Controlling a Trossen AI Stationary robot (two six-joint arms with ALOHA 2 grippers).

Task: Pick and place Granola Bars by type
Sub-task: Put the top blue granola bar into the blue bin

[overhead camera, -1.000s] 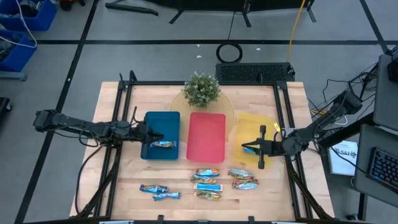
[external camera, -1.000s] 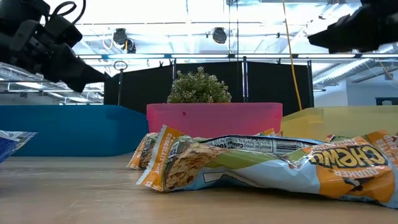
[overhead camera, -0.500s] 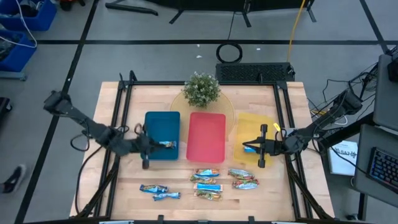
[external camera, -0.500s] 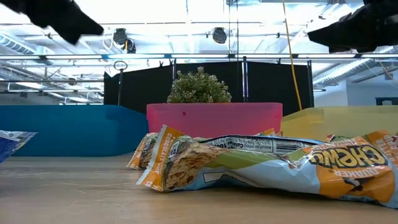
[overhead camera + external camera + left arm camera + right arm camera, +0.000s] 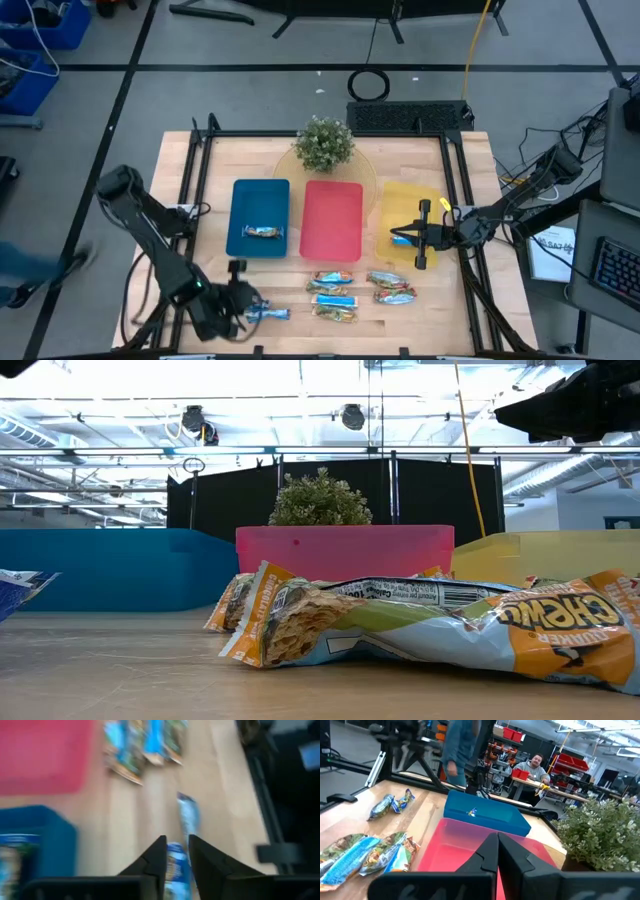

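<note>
Two blue-white Granola Bars point(image 5: 268, 314) lie near the table's near left corner. My left gripper point(image 5: 240, 302) hangs over them, slightly open, and one bar point(image 5: 175, 865) shows past its fingertips while the other point(image 5: 189, 817) lies just beyond. One bar point(image 5: 263, 232) lies flat in the blue tray point(image 5: 245, 200). Several brown, green and blue bars point(image 5: 350, 292) lie in a cluster at the near middle, and they fill the foreground of the low view point(image 5: 420, 620). My right gripper point(image 5: 398, 238) is shut and empty, level over the yellow tray point(image 5: 408, 205).
The red tray point(image 5: 332, 218) sits between the blue and yellow trays. A potted plant point(image 5: 325, 143) stands at the far middle. Black frame rails point(image 5: 190, 200) run along the table's sides. People show in the room beyond point(image 5: 535, 762), and one blurred person point(image 5: 30, 275) is left of the table.
My left arm has swung from the blue tray toward the table's near edge, tipping downward, and now hangs over the two blue-white bars at the near left. The bar in the blue tray has stayed where it lay.
</note>
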